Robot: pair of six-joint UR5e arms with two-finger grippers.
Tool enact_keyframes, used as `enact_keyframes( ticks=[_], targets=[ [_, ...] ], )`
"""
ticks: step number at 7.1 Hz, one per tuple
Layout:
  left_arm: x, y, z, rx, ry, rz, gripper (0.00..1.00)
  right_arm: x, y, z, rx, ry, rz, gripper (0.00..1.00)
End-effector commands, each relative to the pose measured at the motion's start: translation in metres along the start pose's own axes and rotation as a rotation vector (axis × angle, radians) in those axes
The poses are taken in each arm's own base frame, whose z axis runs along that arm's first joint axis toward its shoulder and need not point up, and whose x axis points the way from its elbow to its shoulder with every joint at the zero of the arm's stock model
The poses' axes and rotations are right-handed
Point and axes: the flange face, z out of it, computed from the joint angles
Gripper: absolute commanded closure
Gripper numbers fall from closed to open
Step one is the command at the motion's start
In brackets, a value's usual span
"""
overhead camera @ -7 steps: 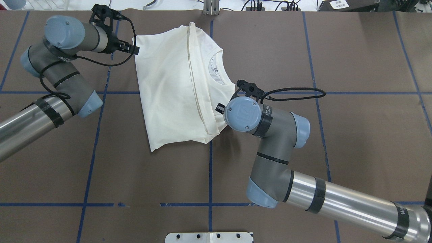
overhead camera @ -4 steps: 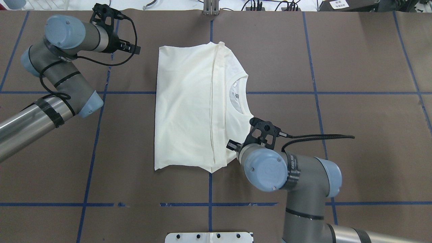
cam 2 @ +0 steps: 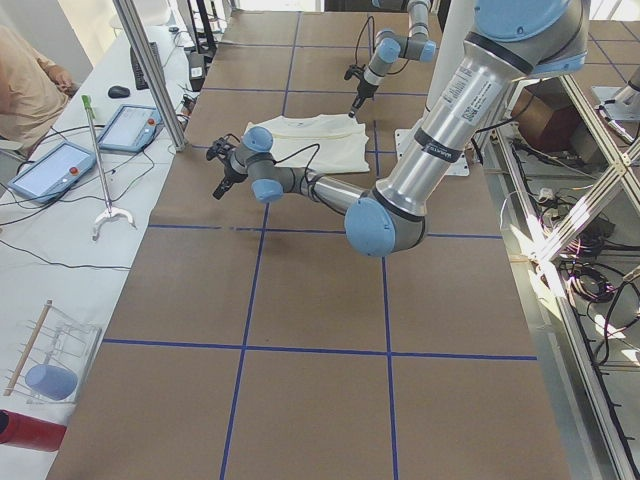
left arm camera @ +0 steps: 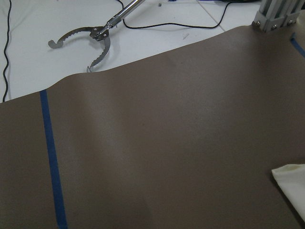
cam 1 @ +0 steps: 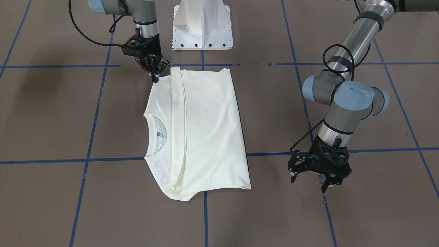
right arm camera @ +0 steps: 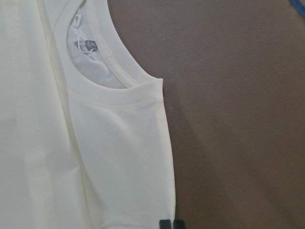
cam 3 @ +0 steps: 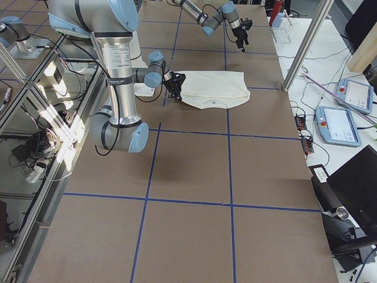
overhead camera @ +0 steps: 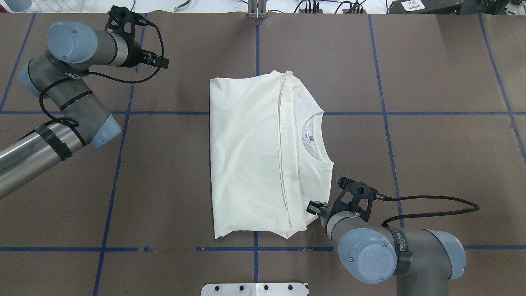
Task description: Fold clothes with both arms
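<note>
The cream T-shirt [overhead camera: 250, 164] lies folded flat at the table's centre, neck opening to the robot's right and a small grey label showing inside it; it also shows in the front view [cam 1: 205, 133]. My right gripper [overhead camera: 315, 206] is shut on the shirt's near right corner, seen in the front view [cam 1: 155, 77]. The right wrist view shows its fingertips [right arm camera: 166, 223] closed at the shirt's edge [right arm camera: 119, 143]. My left gripper [overhead camera: 163, 62] is open and empty, hovering left of the shirt's far corner, apart from it; the front view shows it too [cam 1: 308, 183].
The white pedestal base plate [overhead camera: 254, 289] sits at the table's near edge. Blue tape lines [overhead camera: 115, 164] grid the brown table cover. A metal grabber tool [left arm camera: 90, 40] lies beyond the far edge. An aluminium post [overhead camera: 257, 8] stands at the far centre.
The right gripper has dragged the shirt right and toward the robot, turning it square to the table. The shirt's far left corner has moved away from the left gripper, which barely moved.
</note>
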Motion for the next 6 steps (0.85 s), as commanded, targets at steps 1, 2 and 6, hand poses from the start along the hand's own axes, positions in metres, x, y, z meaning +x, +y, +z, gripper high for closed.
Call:
enact_keyframes(
  ticks=[1,2,6],
  targets=[
    [0.001,0.001,-0.001,-0.006,0.009,0.002,0.00,0.005,0.000,-0.008,-0.008,-0.008,-0.134,0.00],
    [0.002,0.001,-0.001,-0.008,0.014,0.002,0.00,-0.001,-0.001,-0.023,-0.013,-0.041,-0.221,0.00],
    [0.002,0.001,-0.001,-0.009,0.013,0.002,0.00,-0.009,0.049,-0.027,0.102,-0.075,-0.614,0.00]
  ],
)
